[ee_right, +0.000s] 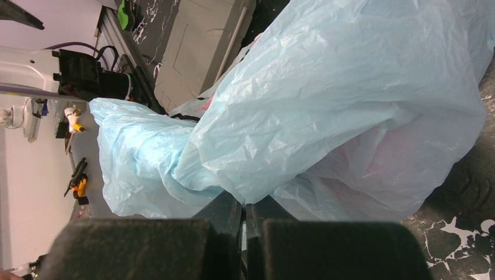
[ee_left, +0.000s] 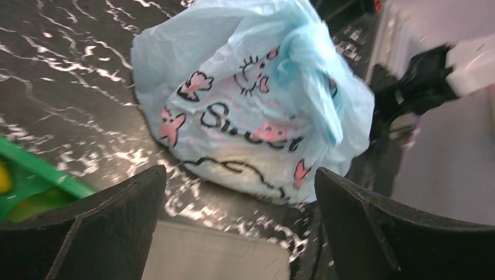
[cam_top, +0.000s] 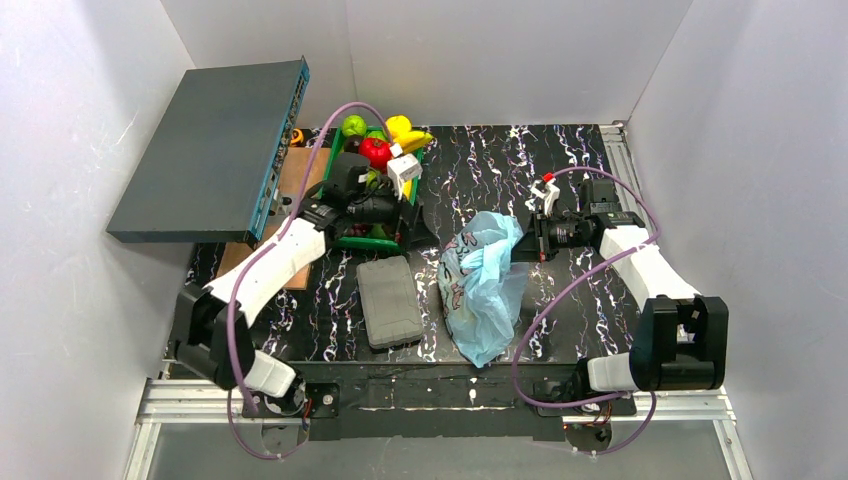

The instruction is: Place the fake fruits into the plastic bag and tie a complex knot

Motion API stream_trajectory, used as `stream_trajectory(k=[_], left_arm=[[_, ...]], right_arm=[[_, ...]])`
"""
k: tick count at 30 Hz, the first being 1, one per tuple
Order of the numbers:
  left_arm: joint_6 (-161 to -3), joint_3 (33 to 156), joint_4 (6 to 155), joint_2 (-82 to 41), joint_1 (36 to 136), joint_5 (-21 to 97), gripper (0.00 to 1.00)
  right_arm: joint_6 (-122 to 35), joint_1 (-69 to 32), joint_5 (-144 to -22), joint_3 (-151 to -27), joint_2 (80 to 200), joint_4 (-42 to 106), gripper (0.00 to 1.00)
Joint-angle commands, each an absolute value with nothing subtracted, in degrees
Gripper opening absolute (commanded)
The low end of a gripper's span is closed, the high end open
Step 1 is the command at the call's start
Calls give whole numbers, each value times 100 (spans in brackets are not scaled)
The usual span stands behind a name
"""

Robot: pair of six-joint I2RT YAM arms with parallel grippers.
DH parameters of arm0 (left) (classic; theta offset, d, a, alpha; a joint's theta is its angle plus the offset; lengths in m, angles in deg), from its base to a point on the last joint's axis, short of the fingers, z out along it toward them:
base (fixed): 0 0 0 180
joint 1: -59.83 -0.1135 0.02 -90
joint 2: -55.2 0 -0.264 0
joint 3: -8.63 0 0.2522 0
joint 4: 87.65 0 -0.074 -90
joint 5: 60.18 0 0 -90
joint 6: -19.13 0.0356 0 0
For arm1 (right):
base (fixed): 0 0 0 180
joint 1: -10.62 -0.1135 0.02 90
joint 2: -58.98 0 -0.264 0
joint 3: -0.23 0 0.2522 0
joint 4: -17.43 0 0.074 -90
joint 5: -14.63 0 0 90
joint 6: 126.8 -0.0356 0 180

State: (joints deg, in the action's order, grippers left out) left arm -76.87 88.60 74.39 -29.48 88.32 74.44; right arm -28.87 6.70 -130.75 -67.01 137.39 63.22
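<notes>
Plastic bag (cam_top: 482, 285): lt-blue, crinkly, pink/dark cartoon print, slumped mid-table. Its near end is close to the near edge of the table (cam_top: 500, 160). Fake fruits (cam_top: 385, 140) are piled in the green tray (ee_left: 44, 169), far-left of centre.

Your R gripper (ee_right: 244, 205) comes in from the right, fingers pressed together on a fold of bag plastic at the bag's far-right top. Your L gripper (ee_left: 239, 181) is by the tray's right side, jaws spread wide w/ nothing between them, facing the bag.

Grey case (cam_top: 390, 300) lies just left of the bag. Bare tabletop lies on the far side of the bag.
</notes>
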Motion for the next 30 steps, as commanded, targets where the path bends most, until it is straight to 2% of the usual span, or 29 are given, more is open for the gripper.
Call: stream_trajectory(k=[1, 5, 8, 10, 16, 25, 30], left_arm=[[-5226, 9393, 5283, -2232, 8857, 6779, 98], [-4920, 10147, 3846, -2300, 8857, 6669, 98], [-4750, 10485, 3103, -2506, 8852, 7494, 98], [-4749, 10372, 3183, -2527, 8985, 7764, 98], [-4435, 10218, 3629, -2757, 9873, 7146, 98], [-4767, 10525, 4051, -3474, 10401, 6991, 90], [-5313, 10462, 4786, -3779, 10531, 6546, 86]], right_arm=[[-2757, 649, -12973, -6803, 13518, 6401, 1], [-2665, 617, -12881, -6828, 13556, 6440, 1], [-2611, 592, -12838, -6854, 13563, 6455, 1], [-2576, 572, -12816, -6872, 13553, 6485, 1], [-2512, 522, -12769, -6869, 13488, 6538, 1], [-2497, 432, -12756, -6863, 13390, 6541, 1], [-2511, 398, -12765, -6864, 13356, 6512, 1]])
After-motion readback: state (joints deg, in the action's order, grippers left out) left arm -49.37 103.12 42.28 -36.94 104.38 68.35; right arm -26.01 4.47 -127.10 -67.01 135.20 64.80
